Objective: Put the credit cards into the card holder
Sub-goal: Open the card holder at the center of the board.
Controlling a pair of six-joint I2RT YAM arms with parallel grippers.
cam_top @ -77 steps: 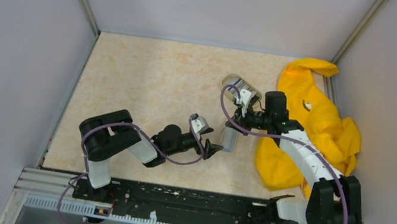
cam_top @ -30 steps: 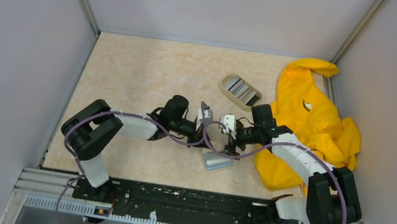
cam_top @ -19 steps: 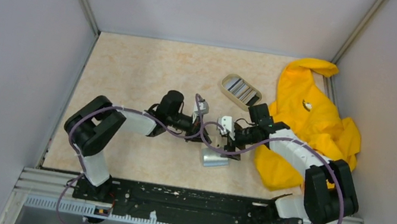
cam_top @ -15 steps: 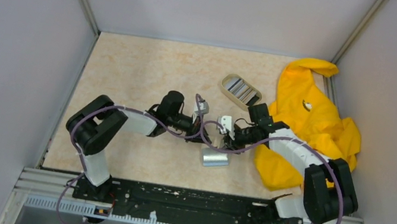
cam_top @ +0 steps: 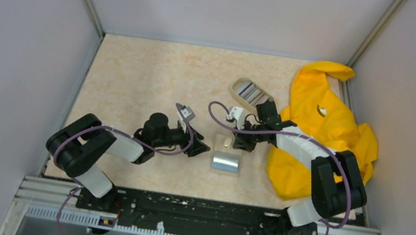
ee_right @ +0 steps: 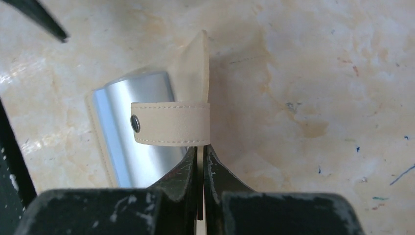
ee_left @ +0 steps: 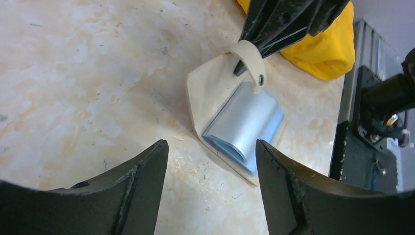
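So the card holder (cam_top: 226, 160) is laid open on the table (cam_top: 135, 81), a bit nearer the arm bases than the dish (cam_top: 237, 85). Its long axis is lined up roughly from the dish back toward the bases. The light blue inside is turned up at the near end. The tan flap at the dish end is lifted and pinched tight by the right gripper (ee_right: 201, 149), with the snap strap (ee_right: 171, 130) looped across it. The left gripper (ee_left: 210, 143) is spread wide with nothing in it and pointed at the holder. The credit cards (cam_top: 253, 93) are stacked edge-on inside the dish.
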